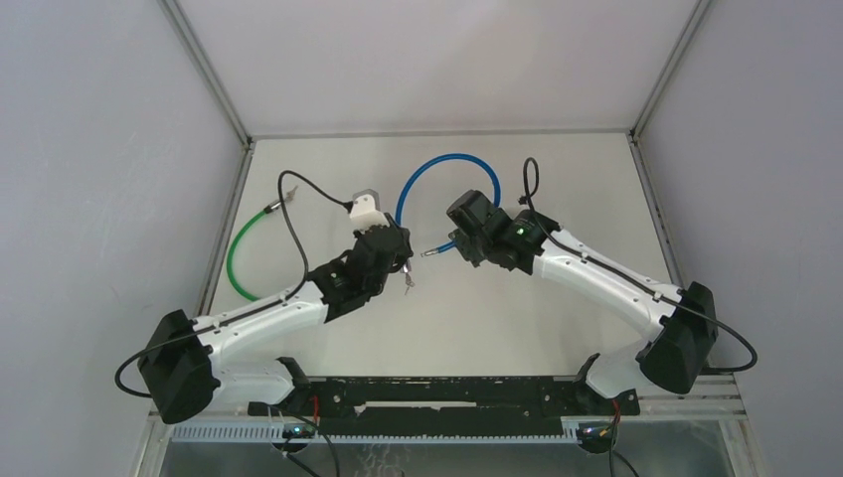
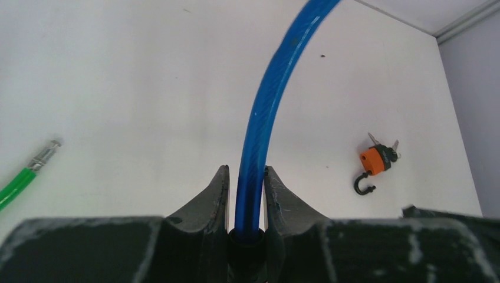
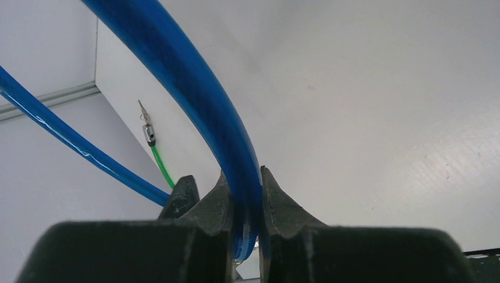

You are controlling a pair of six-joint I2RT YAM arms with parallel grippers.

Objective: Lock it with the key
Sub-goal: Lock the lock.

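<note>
A blue cable lock point(image 1: 447, 159) arches over the middle of the table. My left gripper point(image 1: 396, 243) is shut on one end of it. In the left wrist view the blue cable point(image 2: 265, 106) runs into a black barrel point(image 2: 246, 242) between the fingers of my left gripper point(image 2: 246, 171). A small bunch of keys point(image 1: 408, 280) sits just below that gripper. My right gripper point(image 1: 462, 243) is shut on the cable's other end, and its metal tip point(image 1: 429, 253) points toward the left gripper. In the right wrist view my right gripper point(image 3: 243, 174) pinches the cable point(image 3: 194, 88).
A green cable point(image 1: 239, 260) lies at the left side of the table, its metal end point(image 1: 280, 202) pointing inward. An orange padlock point(image 2: 375, 160) with an open shackle and keys in it lies on the table, seen in the left wrist view. Walls enclose three sides.
</note>
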